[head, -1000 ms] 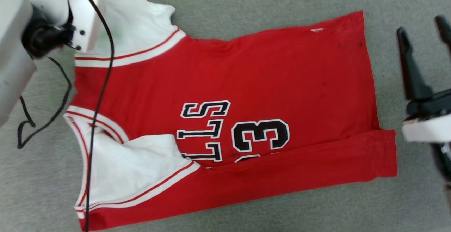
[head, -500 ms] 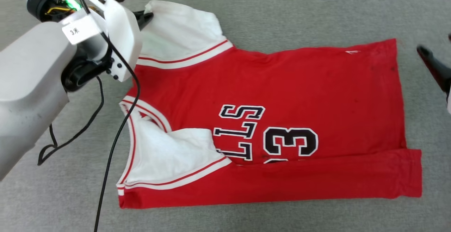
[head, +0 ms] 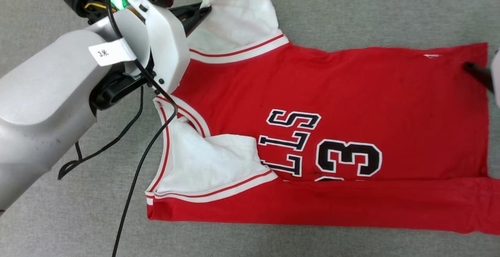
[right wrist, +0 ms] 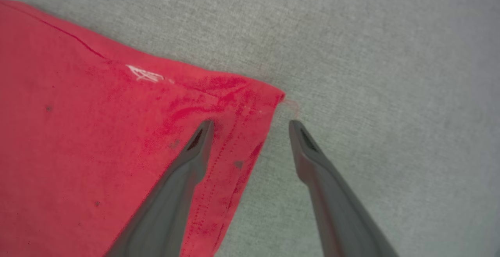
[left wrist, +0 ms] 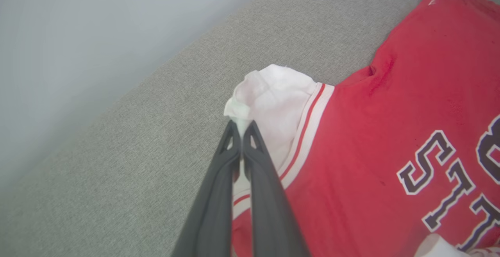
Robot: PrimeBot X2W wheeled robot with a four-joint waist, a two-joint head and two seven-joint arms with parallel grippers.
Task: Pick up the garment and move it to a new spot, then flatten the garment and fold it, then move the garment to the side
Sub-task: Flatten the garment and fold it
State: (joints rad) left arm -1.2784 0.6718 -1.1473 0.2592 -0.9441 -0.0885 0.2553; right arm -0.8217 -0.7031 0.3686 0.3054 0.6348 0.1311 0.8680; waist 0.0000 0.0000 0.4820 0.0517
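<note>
The garment [head: 332, 93] is a red jersey with black lettering and a "3". It lies front up on the grey surface, with its near long edge folded over. My left gripper [head: 205, 9] is shut on the edge of the far white sleeve [head: 238, 22]. In the left wrist view the closed tips [left wrist: 242, 126] pinch that sleeve [left wrist: 273, 97] and bunch it slightly. My right gripper [right wrist: 250, 123] is open astride the far hem corner of the garment [right wrist: 97, 132], one finger over red cloth and the other over bare surface. One of its fingers [head: 476, 72] shows at the right edge of the head view.
The grey fabric surface [head: 351, 11] extends all around the jersey. A black cable [head: 133, 179] hangs from my left arm [head: 47, 104] and crosses the collar area. In the left wrist view the surface ends at a pale wall [left wrist: 58, 54].
The head camera has shifted, so the jersey sits further right in the picture. My right gripper has come from beside the hem to over its far corner. The left gripper keeps its hold on the sleeve.
</note>
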